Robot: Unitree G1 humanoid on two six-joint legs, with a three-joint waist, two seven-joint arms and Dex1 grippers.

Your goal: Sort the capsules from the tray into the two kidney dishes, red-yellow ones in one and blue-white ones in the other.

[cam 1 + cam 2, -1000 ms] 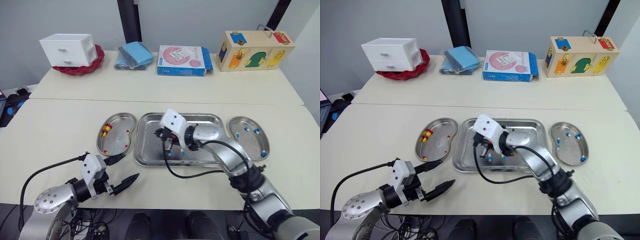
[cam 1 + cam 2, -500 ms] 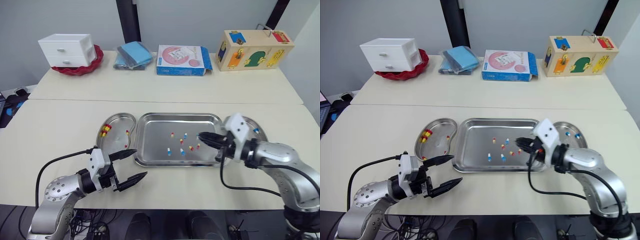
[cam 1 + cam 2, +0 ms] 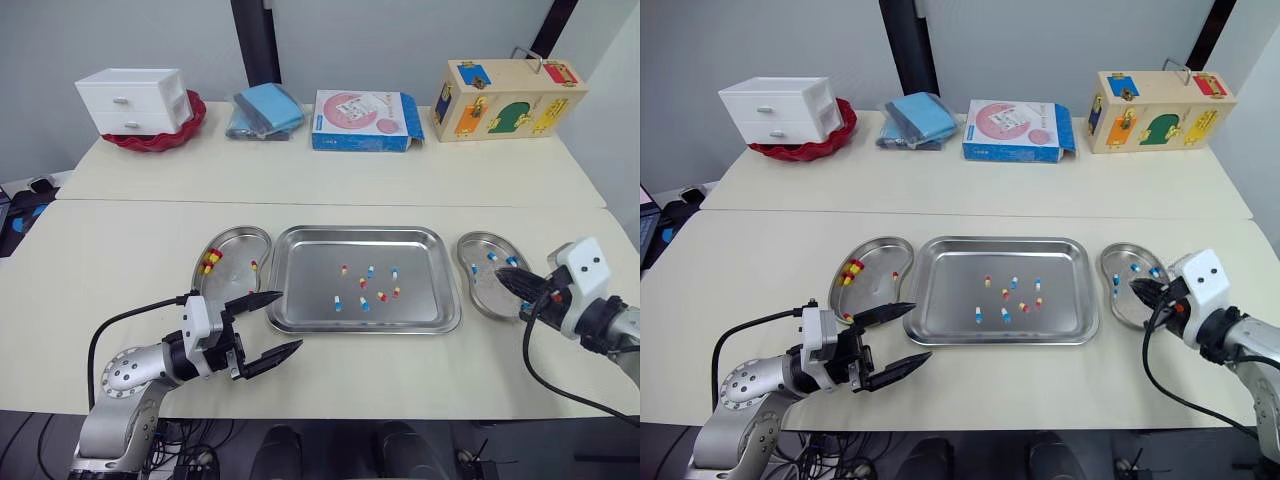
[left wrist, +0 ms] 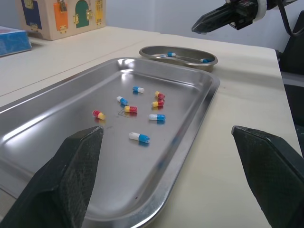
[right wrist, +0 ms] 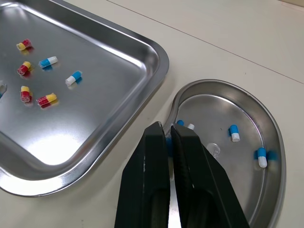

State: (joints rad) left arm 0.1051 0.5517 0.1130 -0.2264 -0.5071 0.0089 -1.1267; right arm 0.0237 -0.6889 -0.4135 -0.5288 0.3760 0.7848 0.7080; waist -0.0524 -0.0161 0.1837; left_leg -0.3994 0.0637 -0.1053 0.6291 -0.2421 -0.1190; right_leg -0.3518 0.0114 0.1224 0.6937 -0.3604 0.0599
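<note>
We judge the sort to be past its start but roughly half open. The left dish [image 3: 232, 262] holds a handful of red-yellow capsules, and the right dish [image 5: 266, 124] holds a few blue-white ones, so each colour has its home. In the tray [image 3: 300, 238], eight capsules [image 4: 140, 137] lie loose near the middle – four red-yellow and four blue-white, by our count from the left wrist view.

The right hand [image 5: 167, 127] hangs over the near edge of the right dish. Its fingers are clenched to a thin slit, and a fleck of blue shows between them. We take this for a blue-white capsule [image 5: 167, 141] pinched and due to be dropped, though the view is too tight to be sure.

The left hand [image 3: 290, 320] is spread wide and empty, low over the bench [image 3: 120, 250] just beside the tray's near left corner and close to the left dish.

What is left, as we see it – this drop, then the eight capsules in the tray.
</note>
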